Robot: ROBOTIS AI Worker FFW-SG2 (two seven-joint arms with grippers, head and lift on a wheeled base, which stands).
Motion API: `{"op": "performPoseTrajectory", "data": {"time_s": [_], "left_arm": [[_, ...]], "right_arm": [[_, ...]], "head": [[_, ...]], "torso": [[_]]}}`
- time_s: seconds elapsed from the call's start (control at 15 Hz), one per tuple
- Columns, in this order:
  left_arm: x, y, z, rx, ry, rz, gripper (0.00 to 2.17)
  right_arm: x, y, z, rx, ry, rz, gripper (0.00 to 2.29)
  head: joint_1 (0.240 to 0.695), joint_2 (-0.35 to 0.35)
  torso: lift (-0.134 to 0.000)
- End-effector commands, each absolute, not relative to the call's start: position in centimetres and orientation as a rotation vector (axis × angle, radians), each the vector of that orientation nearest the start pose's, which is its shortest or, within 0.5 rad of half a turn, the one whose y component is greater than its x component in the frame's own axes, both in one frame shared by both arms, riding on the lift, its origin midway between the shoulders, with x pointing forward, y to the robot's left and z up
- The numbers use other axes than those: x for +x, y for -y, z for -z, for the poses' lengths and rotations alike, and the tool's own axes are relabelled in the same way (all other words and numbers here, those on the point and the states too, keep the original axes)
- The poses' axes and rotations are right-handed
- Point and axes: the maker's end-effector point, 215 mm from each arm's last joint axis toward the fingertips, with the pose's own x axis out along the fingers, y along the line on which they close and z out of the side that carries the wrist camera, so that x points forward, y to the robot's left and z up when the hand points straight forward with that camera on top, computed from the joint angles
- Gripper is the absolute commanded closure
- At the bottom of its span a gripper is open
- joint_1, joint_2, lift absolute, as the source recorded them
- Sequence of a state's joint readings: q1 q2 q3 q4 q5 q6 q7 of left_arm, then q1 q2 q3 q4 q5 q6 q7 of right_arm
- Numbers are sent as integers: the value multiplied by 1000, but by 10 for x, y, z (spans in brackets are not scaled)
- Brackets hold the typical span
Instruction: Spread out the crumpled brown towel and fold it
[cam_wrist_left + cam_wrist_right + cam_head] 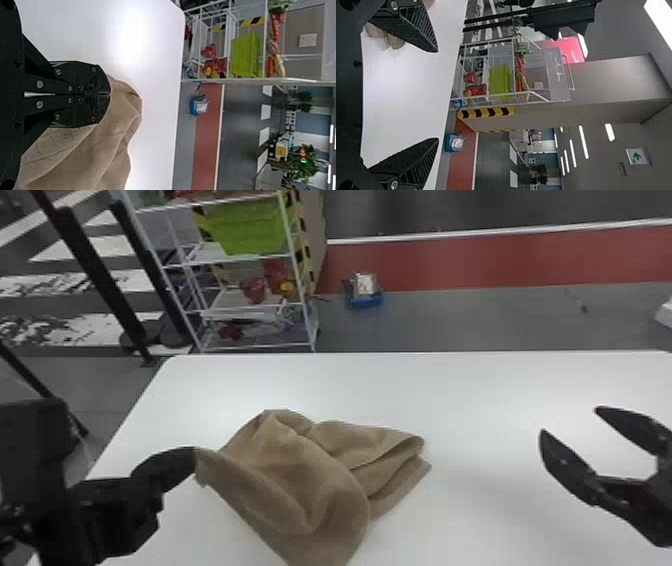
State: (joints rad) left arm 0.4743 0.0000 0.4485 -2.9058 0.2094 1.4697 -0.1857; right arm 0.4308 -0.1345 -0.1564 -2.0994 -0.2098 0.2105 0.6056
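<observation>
The white bench (480, 390) was partly covered by the crumpled brown fabric towel (300, 475). One end was clenched by the black left gripper (193, 461); the black right gripper's (570, 420) empty jaws were held apart.

Seen in the head view, the towel (310, 485), toward seven o'clock, is one plain brown, darker in its creases. The desk (475, 390) is plain white. Black covers the jaws of the left gripper (180, 462) at eight o'clock and the right gripper (570, 420) at three. Toward eleven, the rack (225, 349) is white and its box (247, 227) lime green; between eleven and twelve, the post (300, 227) has yellow and black stripes. The bin (364, 302) at twelve is blue. The floor strip (500, 260) near two is brick red, edged by a white line (500, 230). The poles (95, 275) toward ten are black.
</observation>
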Motion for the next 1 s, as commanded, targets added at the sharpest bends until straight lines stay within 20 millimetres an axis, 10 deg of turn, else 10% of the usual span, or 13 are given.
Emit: {"op": "performPoseTrajectory", "data": {"time_s": [0.0, 0.47, 0.93], "left_arm": [[335, -319, 282, -88, -603, -65, 1875], [369, -348, 206, -148, -399, -50, 1875], [360, -356, 206, -167, -399, -45, 1875]], "right_arm": [[456, 169, 342, 12, -121, -580, 83], [490, 132, 374, -6, -188, -636, 87], [491, 69, 417, -8, -264, -774, 218]], "head": [[695, 185], [695, 249], [695, 328]], "torso": [[-124], [-124], [-124]]}}
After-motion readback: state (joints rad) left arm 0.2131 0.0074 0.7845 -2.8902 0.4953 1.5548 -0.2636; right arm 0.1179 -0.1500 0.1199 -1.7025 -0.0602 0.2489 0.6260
